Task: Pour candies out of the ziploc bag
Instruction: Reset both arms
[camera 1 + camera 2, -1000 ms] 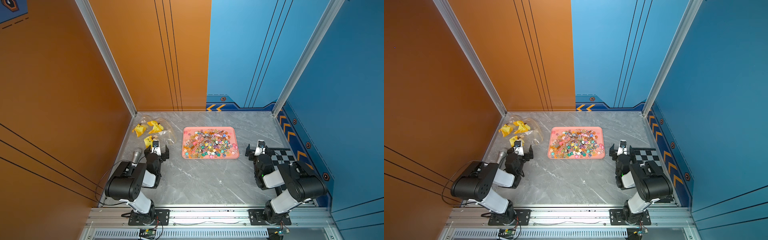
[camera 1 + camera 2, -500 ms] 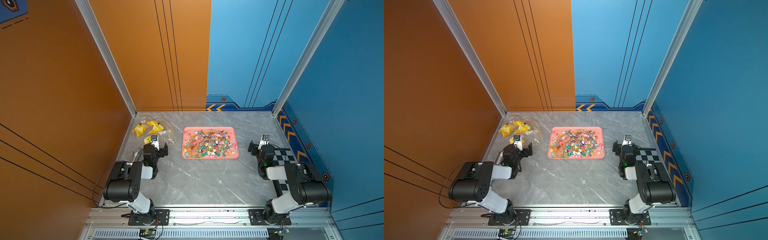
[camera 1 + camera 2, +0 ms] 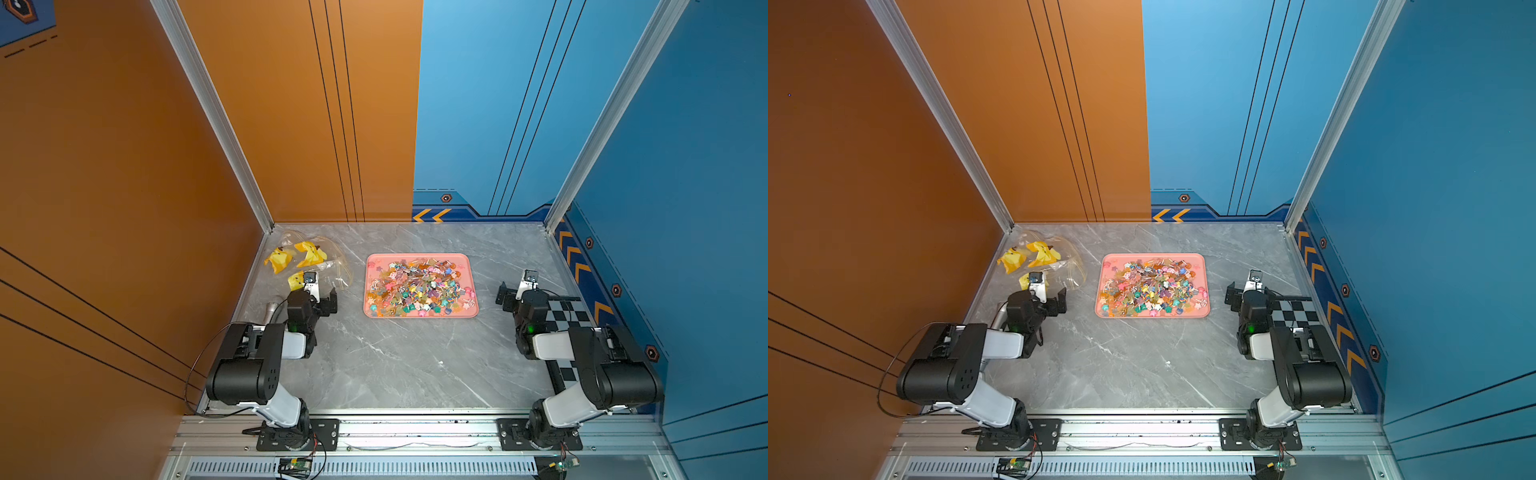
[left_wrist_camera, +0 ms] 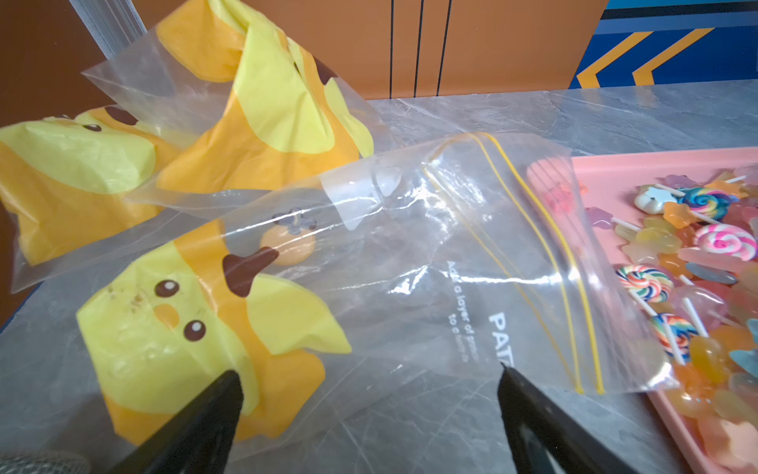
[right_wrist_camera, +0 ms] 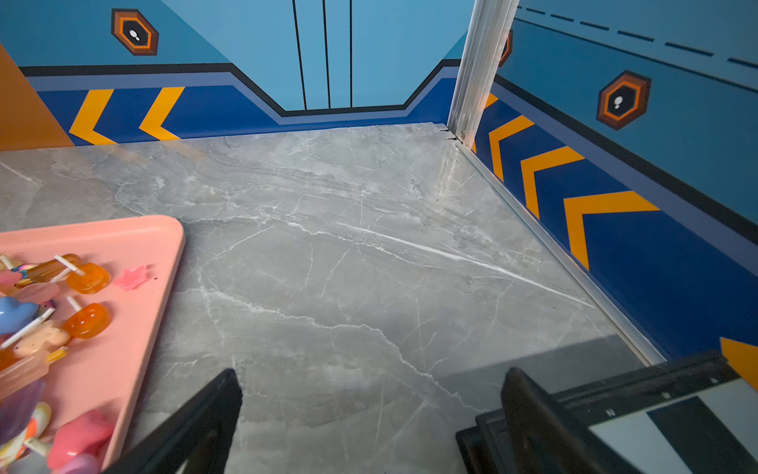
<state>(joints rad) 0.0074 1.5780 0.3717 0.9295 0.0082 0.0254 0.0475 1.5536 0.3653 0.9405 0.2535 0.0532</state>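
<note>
The candies (image 3: 419, 286) lie heaped in the pink tray (image 3: 467, 262) at the middle of the grey marble table (image 3: 395, 365) — swirled lollipops on white sticks, stars and jelly-like pieces, seen in both top views (image 3: 1152, 289). At about 10 o'clock from the tray, near the far corner by the orange wall, lies the clear ziploc bag (image 3: 332, 270), flat and crumpled, with two more bags (image 3: 291, 255) printed with yellow chicks behind it. In the left wrist view the ziploc bag (image 4: 410, 266) has its yellow zip lines turned toward the tray, and one round orange sweet (image 4: 287, 248) shows through the plastic. The left gripper (image 3: 320, 297) sits at 9 o'clock from the tray, its jaws wide apart and gripping nothing; its fingertips (image 4: 229, 385) are at the bag's near edge, though whether they touch it cannot be told. The right gripper (image 3: 517, 291) is at 3 o'clock from the tray — jaws likewise spread and empty, low over bare table (image 5: 371, 375), just beside a black-and-white checkerboard (image 3: 561, 311).
</note>
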